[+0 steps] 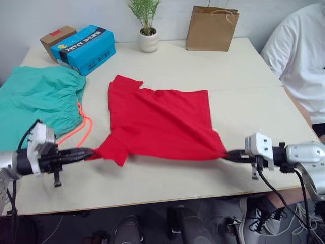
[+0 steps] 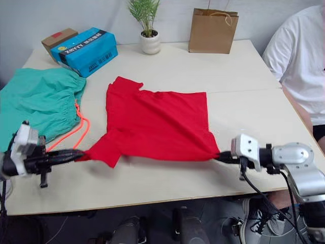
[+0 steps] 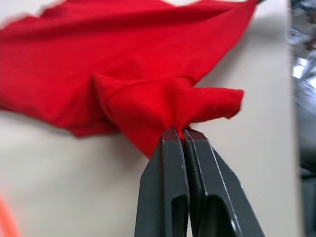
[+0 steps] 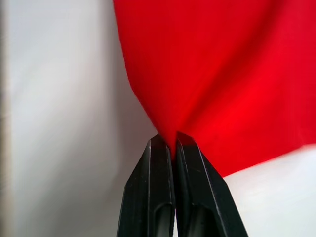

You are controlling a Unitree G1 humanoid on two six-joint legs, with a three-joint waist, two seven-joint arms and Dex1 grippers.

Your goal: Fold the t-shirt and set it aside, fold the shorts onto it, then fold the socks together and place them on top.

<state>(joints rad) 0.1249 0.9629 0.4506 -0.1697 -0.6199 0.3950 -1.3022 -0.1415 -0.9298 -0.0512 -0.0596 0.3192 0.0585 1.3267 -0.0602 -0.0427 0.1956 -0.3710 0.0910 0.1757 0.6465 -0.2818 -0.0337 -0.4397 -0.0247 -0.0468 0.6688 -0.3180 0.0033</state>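
Note:
The red t-shirt (image 1: pixel 157 119) lies spread on the table's middle, not folded yet, its near edge stretched between my two grippers. My left gripper (image 1: pixel 90 152) is shut on the shirt's near left corner, by a sleeve; the pinch shows in the left wrist view (image 3: pixel 181 132). The right gripper (image 1: pixel 227 155) is shut on the near right corner, seen close in the right wrist view (image 4: pixel 170 140). Teal-green shorts (image 1: pixel 38 99) with an orange drawstring (image 1: pixel 81 127) lie at the left. The socks are out of view.
A blue box (image 1: pixel 84 49) and a small brown box (image 1: pixel 57 38) stand at the back left, a potted plant (image 1: pixel 147 25) and a paper bag (image 1: pixel 212 28) along the back. A person in a white t-shirt (image 1: pixel 299 56) sits at the right edge.

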